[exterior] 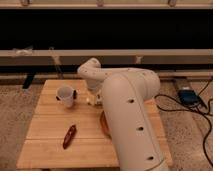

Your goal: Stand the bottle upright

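Nearest the camera, in front of the cup (65,96) and well to its right: the thick white arm (131,120), stretched up from the bottom edge and masking the right part of the wooden worktop (47,150). Nearer than the cup and slightly to its right, flat on the boards: a dark red elongated object (69,136), well apart from everything else. Further right of the cup, half hidden by the arm: a reddish-brown something (102,123), not identifiable.

Level with the cup and just to its right: the gripper (92,98), pointed down from the bent wrist, jaws spread wide, nothing seen held. Directly beneath it, also just right of the cup: the bottle (90,102), as best judged, a small pale shape mostly covered by the wrist. Long axis unreadable from here; presumably lying down, with the task not yet done. Bottle essentially straight below the gripper, so likely a short descent rather than a sideways reach, minding the cup close by.

Beyond the cup: a pale rail (150,52), then a dark wall (125,30).
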